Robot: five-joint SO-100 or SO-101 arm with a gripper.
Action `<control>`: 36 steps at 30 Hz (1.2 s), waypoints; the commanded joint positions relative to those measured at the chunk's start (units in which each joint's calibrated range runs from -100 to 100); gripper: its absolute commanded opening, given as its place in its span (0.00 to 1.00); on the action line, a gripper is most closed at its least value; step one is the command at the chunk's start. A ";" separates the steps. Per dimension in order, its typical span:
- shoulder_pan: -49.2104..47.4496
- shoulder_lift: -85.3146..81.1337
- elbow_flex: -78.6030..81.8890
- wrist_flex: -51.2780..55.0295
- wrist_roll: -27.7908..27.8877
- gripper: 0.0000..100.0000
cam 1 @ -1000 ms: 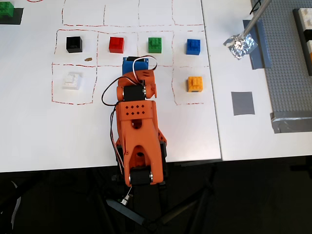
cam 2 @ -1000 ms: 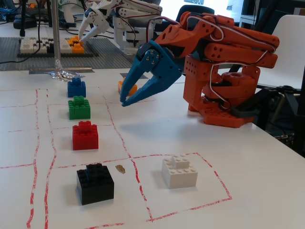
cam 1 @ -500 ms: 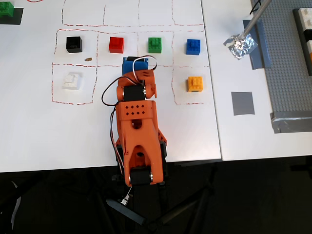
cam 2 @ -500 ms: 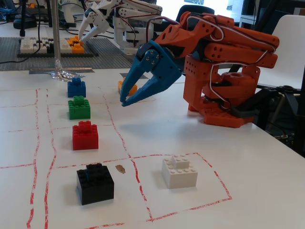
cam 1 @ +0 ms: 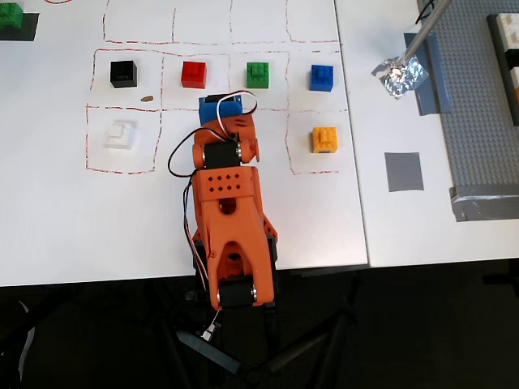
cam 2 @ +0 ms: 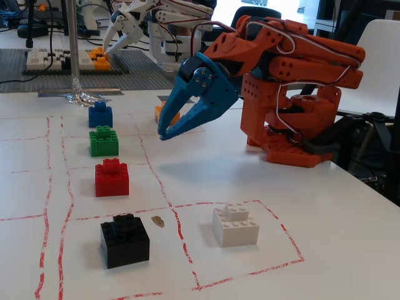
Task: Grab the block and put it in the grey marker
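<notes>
While the orange arm (cam 1: 231, 235) sits folded low over the white table (cam 1: 49, 219), the block (cam 2: 124, 240) rests alone in its own red-outlined cell, well apart from the gripper (cam 2: 164, 134). Seen from the fixed view, the block is a glossy black cube-like toy brick with a smaller studded piece on top, its faces catching a faint sheen, and it stands flat and upright on the table. A small brown speck (cam 2: 158, 220) lies just beside it, between it and the white block (cam 2: 235, 224) in the neighbouring cell. From overhead the black brick (cam 1: 123, 73) is at the left end of a row, followed rightward by the red block (cam 1: 194, 74), the green block (cam 1: 259, 74) and the blue block (cam 1: 323, 77); the orange block (cam 1: 324, 139) sits in the row below. The blue gripper hangs above the table with its tips pointing down and left in the fixed view; its two fingers (cam 2: 177, 107) lie nearly together with only a thin gap near the tips, grasping nothing. The grey marker (cam 1: 404, 171), a flat plain square patch, lies far to the right in the overhead view, near the studded grey baseplate (cam 1: 478, 113) and below the crumpled foil (cam 1: 400, 75).
</notes>
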 commanded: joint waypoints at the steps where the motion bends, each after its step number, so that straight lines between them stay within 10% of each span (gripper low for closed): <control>1: -2.44 3.97 -6.72 -1.63 2.64 0.00; 18: -20.35 58.43 -68.91 14.29 13.53 0.00; 36: -33.50 90.22 -95.20 17.64 21.64 0.09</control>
